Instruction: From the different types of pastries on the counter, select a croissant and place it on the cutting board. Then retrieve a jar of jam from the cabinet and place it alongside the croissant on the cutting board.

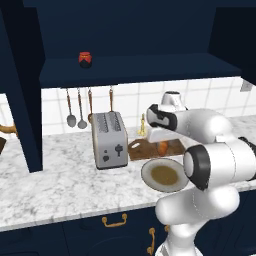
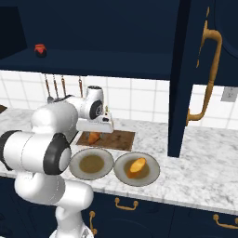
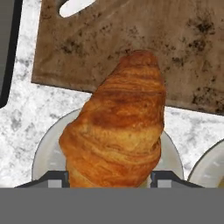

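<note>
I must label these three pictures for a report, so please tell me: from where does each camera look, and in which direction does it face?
Left base view: behind the arm, on its left, looking forward and down at the white veined marble counter; white arm at lower right.
Right base view: behind, on its right; arm at lower left.
Hand view: on the hand, looking along the gripper at the golden-brown crescent croissant it holds.
Shared: all show the dark brown wooden cutting board; both base views show the small red jar of jam.

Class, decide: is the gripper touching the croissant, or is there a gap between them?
Touching. In the hand view the croissant fills the space between the two finger tips of the gripper, its sides pressed against both, with no gap visible.
</note>
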Controlling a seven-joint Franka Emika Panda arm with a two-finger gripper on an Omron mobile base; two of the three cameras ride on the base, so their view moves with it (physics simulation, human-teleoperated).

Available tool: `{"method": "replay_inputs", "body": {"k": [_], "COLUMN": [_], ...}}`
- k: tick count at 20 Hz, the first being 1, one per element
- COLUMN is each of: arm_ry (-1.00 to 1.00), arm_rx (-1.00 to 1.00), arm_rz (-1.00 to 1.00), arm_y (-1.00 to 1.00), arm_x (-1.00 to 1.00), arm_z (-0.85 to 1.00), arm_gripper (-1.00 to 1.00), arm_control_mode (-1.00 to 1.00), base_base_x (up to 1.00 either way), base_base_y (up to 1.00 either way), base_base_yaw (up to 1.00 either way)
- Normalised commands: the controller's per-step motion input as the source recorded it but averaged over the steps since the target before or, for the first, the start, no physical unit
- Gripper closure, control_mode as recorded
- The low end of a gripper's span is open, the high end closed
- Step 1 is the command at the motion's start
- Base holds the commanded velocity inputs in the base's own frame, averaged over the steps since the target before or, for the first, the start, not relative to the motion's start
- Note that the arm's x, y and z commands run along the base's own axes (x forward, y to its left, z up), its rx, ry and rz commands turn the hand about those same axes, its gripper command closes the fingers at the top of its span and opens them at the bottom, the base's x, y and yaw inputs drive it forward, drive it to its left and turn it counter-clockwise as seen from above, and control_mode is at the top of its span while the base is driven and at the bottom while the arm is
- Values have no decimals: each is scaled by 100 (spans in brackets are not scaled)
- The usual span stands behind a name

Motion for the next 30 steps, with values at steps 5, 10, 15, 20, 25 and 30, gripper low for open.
{"method": "replay_inputs", "body": {"k": [5, 10, 15, 20, 25, 30], "arm_ry": [-1, 0, 0, 0, 0, -2], "arm_rx": [0, -3, 0, 0, -1, -1], "arm_rz": [11, 13, 13, 11, 11, 9], "arm_y": [1, 9, 0, 0, 4, 1], "arm_x": [66, 52, 6, 7, 34, 27], "arm_z": [0, -13, -47, -37, -17, -4], "arm_gripper": [100, 100, 100, 100, 100, -100], "arm_control_mode": [-100, -100, -100, -100, -100, -100], "base_base_x": [0, 0, 0, 0, 0, 0], "base_base_y": [0, 0, 0, 0, 0, 0], "base_base_yaw": [0, 0, 0, 0, 0, 0]}}
